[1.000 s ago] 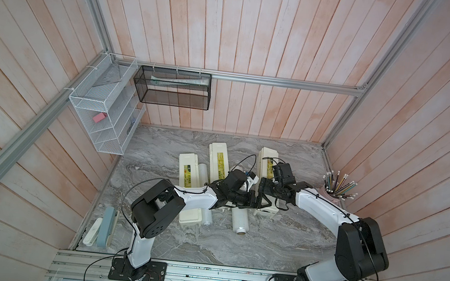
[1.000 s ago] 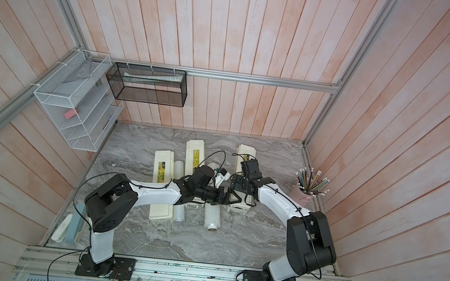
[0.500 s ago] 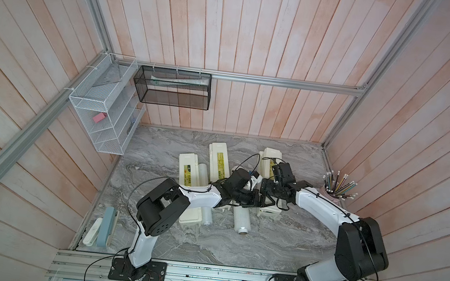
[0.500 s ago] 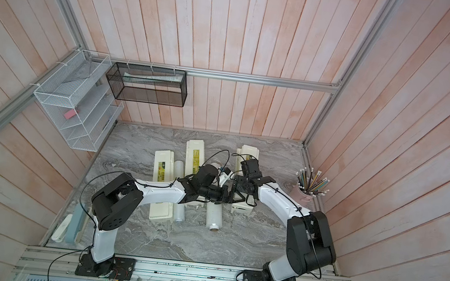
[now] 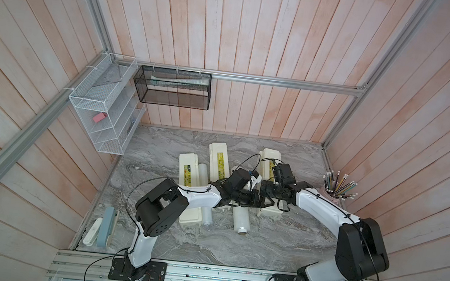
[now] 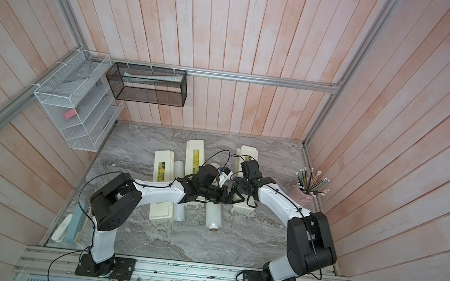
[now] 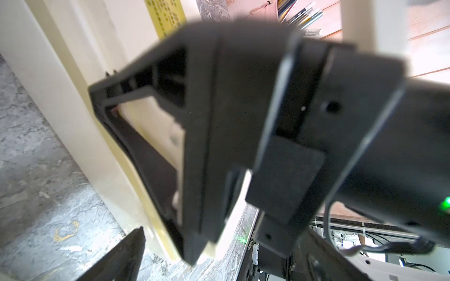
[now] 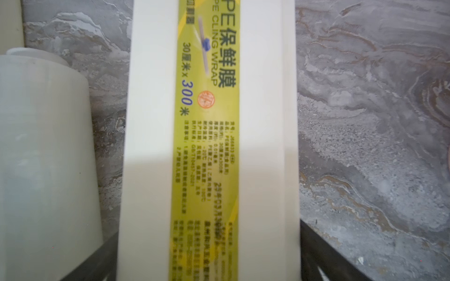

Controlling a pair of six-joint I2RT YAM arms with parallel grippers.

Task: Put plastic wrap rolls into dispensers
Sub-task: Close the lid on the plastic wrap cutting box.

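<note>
right end effector is spread wide astride the closed dispenser, not clearly clamping it. left end effector hangs empty and released close beside it, so i reckon they could clip each other, shove the dispenser into the plastic wrap roll just beside it on the surface and send it rolling.

Rolls btwn dispensers on table

We lose the middles of a roll and the right dispenser under the left arm and right arm; fine print on its label blurs.
</note>
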